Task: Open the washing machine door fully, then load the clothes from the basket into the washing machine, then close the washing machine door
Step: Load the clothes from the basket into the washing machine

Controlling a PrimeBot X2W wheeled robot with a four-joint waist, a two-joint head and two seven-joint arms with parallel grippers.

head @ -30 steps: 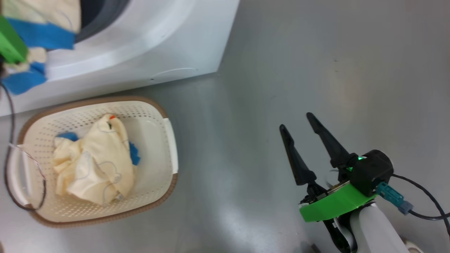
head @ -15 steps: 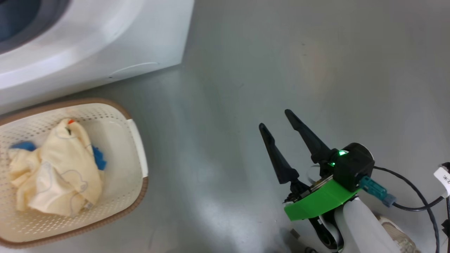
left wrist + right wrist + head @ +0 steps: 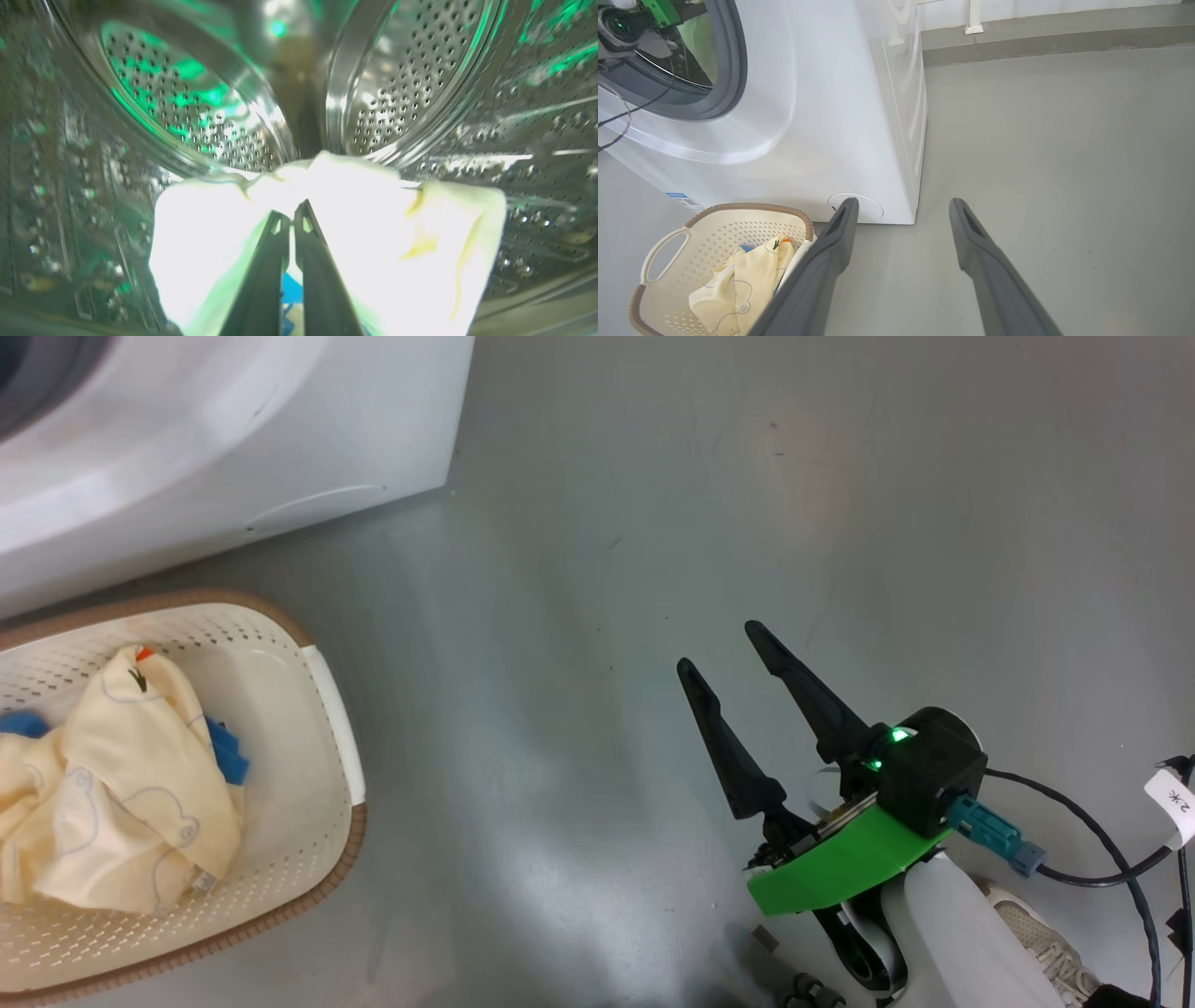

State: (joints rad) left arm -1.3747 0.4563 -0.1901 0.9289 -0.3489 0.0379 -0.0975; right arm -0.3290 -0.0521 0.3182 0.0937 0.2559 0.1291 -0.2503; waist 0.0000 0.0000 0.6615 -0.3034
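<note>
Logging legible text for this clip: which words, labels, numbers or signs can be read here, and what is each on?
"2*", as best it reads, rotated: on the white cable tag at the head view's right edge.
Too small to read: the blue-and-white sticker low on the washing machine.
Nothing else legible.

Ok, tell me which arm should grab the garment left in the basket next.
Right. The right gripper is open and empty above the floor beside the basket holding the cream garment. The left gripper is inside the steel drum, shut on a second garment.

Basket's left end beyond left edge
</note>
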